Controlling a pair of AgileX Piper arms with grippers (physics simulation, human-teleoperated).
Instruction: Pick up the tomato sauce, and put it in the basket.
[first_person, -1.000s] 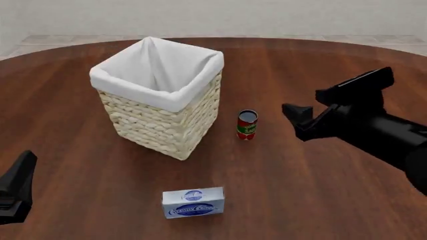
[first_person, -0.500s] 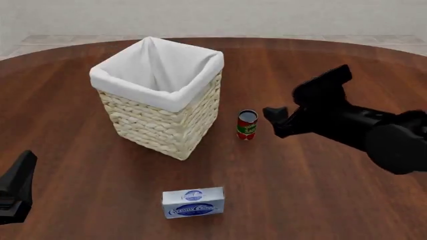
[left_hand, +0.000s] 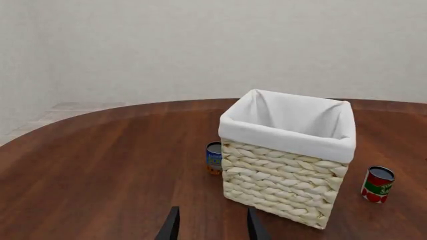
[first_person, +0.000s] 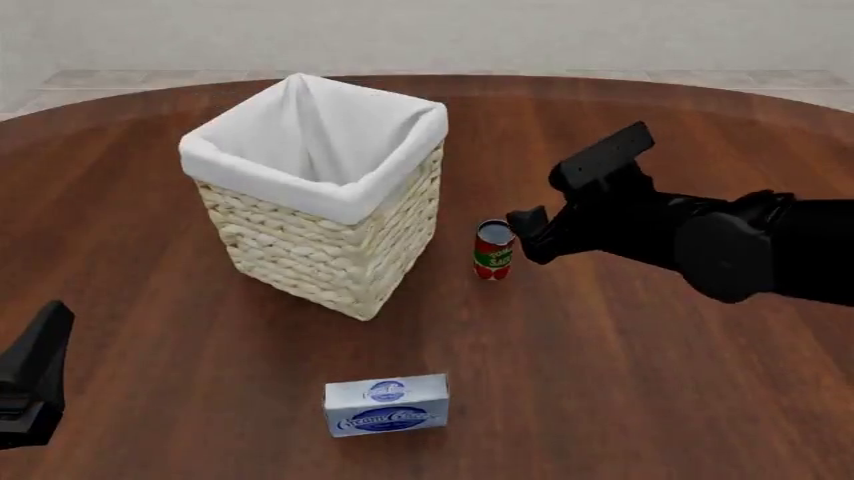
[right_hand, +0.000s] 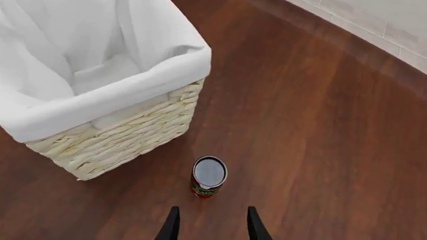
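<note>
Fingers of the right gripper stand spread and empty, the tomato sauce upright on the table just ahead of their tips, untouched; the basket stands near the can's left, while the left gripper waits apart, also spread

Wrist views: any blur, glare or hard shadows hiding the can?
Right wrist view: sharp, flat lighting, can clear beside the basket, no glare. Left wrist view: equally crisp, can fully readable, only soft shading. Front view: no cast shadows on the table.
</note>
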